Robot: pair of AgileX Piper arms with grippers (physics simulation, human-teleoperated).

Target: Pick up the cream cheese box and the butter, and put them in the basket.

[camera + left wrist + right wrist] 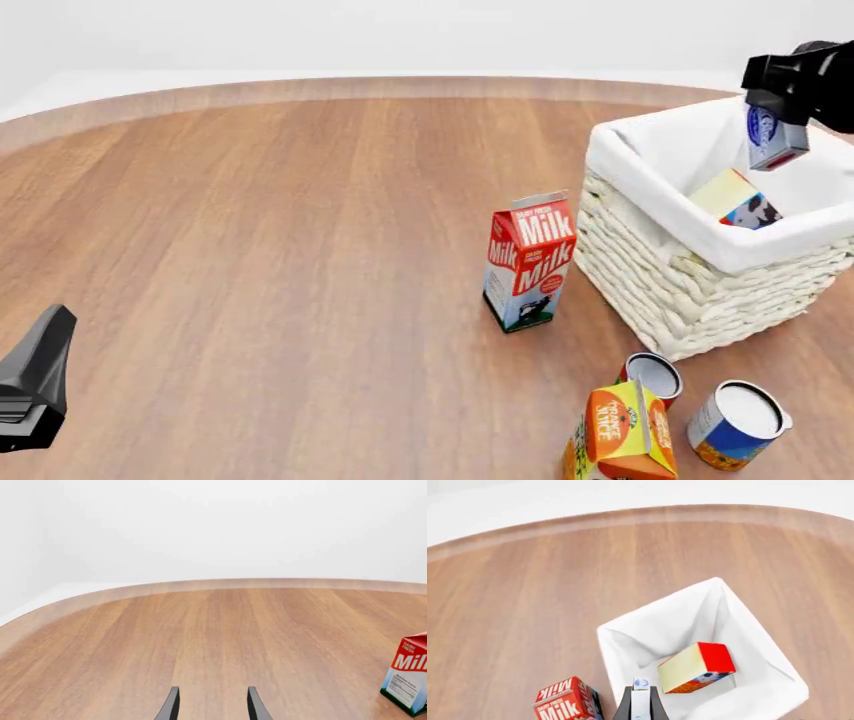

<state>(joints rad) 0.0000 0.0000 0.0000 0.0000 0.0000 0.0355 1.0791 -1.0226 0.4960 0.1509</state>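
The white wicker basket (pixel 667 285) stands at the right of the table; it also shows in the right wrist view (pixel 627 645). The butter (pixel 737 200) lies tilted inside it, seen too in the right wrist view (pixel 697 667). My right gripper (pixel 777 125) is shut on the cream cheese box (pixel 774 135), a small white box with blue markings, and holds it above the basket's opening; the right wrist view shows the box (pixel 640 700) edge-on between the fingers. My left gripper (pixel 212 705) is open and empty, low over bare table at the near left (pixel 34 385).
A red-and-white milk carton (pixel 529 262) stands just left of the basket, also in the left wrist view (pixel 408 677). An orange juice carton (pixel 621 435) and two cans (pixel 734 425) stand at the front right near the table's edge.
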